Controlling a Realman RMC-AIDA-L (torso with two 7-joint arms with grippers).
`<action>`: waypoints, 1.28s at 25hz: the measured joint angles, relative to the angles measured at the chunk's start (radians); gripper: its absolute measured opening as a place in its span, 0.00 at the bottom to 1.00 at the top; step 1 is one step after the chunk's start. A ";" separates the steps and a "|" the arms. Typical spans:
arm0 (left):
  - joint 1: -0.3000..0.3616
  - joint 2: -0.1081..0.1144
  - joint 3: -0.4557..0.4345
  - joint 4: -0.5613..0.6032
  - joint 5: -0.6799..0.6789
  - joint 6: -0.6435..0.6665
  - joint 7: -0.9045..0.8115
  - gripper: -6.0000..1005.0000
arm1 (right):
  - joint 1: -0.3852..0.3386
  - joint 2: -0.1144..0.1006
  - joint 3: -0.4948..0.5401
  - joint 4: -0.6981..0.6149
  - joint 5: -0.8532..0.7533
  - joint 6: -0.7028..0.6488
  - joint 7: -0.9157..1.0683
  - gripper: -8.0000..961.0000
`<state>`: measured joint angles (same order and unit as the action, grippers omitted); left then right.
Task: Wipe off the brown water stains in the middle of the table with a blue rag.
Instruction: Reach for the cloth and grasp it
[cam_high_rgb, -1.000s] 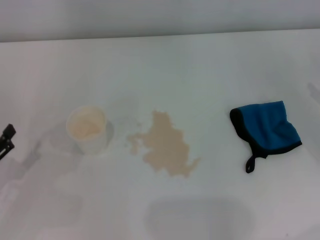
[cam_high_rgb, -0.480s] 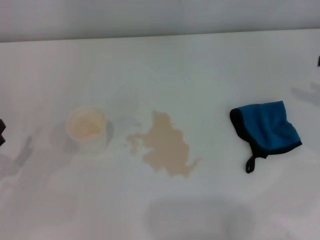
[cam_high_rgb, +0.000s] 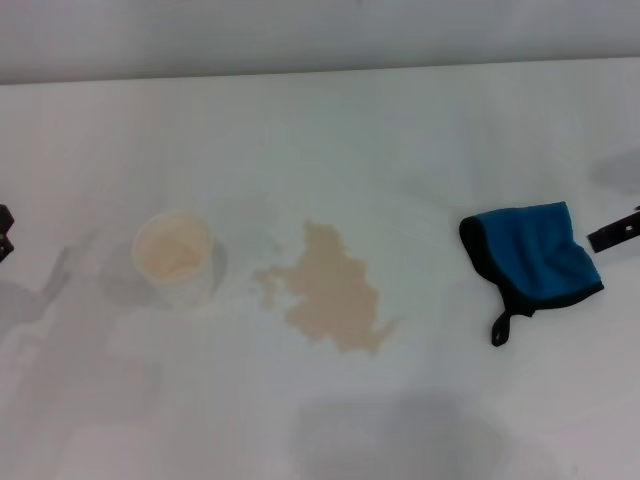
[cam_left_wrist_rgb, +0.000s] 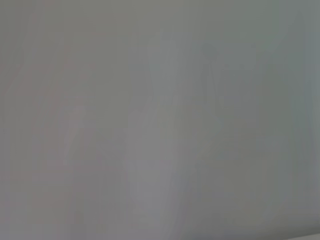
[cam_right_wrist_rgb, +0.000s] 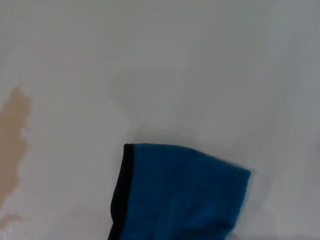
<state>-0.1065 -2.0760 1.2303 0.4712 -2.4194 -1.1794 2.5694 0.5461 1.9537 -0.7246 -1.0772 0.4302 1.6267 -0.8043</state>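
Left gripper (cam_high_rgb: 4, 232): sliver at the table's (cam_high_rgb: 400, 130) left edge; open or closed, cannot tell. White cup (cam_high_rgb: 174, 257): upright, left of centre, beige residue inside. Brown water stains (cam_high_rgb: 332, 290): mid-table, just beside the cup, ragged edges, small specks on the cup side. Blue rag (cam_high_rgb: 535, 255): crumpled flat toward the right edge, well apart from the stains, black loop tab pointing to the near edge. Right gripper (cam_high_rgb: 613, 233): dark tip at the right edge, just beside the rag; state cannot be told.
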 joint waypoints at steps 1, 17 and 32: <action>-0.002 0.001 -0.001 -0.001 -0.003 0.002 0.001 0.88 | 0.007 0.022 -0.003 -0.032 -0.031 0.006 0.008 0.80; -0.014 -0.001 -0.038 -0.050 -0.020 -0.026 0.025 0.88 | 0.040 0.057 -0.394 -0.209 -0.075 0.055 0.280 0.80; -0.015 0.000 -0.040 -0.050 -0.020 -0.057 0.024 0.88 | 0.074 0.063 -0.655 -0.075 -0.074 -0.105 0.373 0.80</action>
<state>-0.1212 -2.0763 1.1904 0.4207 -2.4390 -1.2360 2.5930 0.6200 2.0168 -1.3794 -1.1527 0.3566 1.5218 -0.4313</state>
